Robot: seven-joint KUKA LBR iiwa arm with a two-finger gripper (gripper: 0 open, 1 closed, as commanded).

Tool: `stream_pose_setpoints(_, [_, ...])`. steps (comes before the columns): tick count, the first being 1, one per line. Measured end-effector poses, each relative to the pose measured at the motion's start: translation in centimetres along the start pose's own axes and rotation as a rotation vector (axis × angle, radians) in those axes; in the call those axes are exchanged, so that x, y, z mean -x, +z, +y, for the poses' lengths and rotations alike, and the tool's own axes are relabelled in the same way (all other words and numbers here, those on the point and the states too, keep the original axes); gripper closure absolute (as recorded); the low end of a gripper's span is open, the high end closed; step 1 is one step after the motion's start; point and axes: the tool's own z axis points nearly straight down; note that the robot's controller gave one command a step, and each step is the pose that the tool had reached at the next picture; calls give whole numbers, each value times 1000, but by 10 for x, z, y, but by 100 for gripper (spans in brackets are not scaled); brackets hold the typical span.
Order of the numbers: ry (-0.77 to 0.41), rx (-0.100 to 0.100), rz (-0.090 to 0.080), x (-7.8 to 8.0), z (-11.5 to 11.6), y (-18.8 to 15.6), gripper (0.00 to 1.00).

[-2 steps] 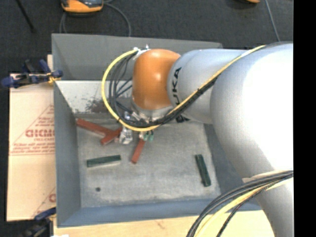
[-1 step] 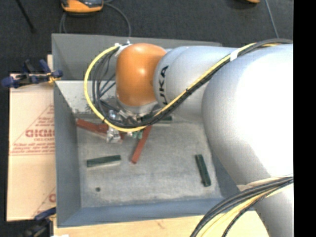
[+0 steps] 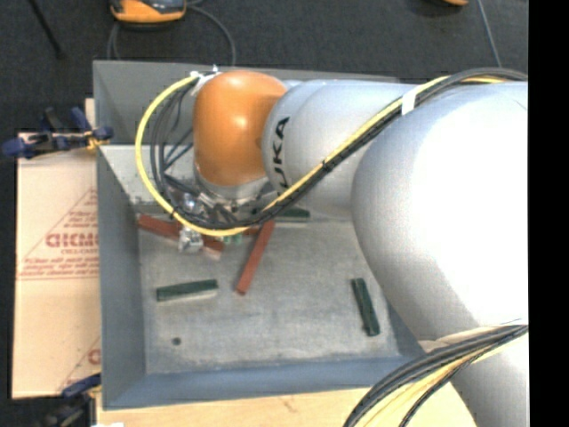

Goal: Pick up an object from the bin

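**Gripper down among the brown sticks, grasp unconfirmed**

You have the gripper (image 3: 197, 231) low at the back left of the bin (image 3: 120, 327), in a small cluster of brown sticks. A short brown stick (image 3: 158, 227) juts out to its left, and a long brown stick (image 3: 253, 258) slants away to its right. This looks like the grasping step. Whether the gripper is parted or closed you cannot tell, because the orange wrist cover (image 3: 233, 127) hides it. Before lifting, confirm that a stick is actually pinched. A green stick (image 3: 187, 290) lies apart, nearer the front.
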Motion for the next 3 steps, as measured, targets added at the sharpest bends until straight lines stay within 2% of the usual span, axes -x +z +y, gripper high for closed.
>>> stream_pose_setpoints(1, [10,-5,12,-15,-5,-44,100])
stream_pose_setpoints(2, [39,-4,5,-40,13,-101,100])
stream_pose_setpoints(3, [57,0,-7,-22,5,-81,100])
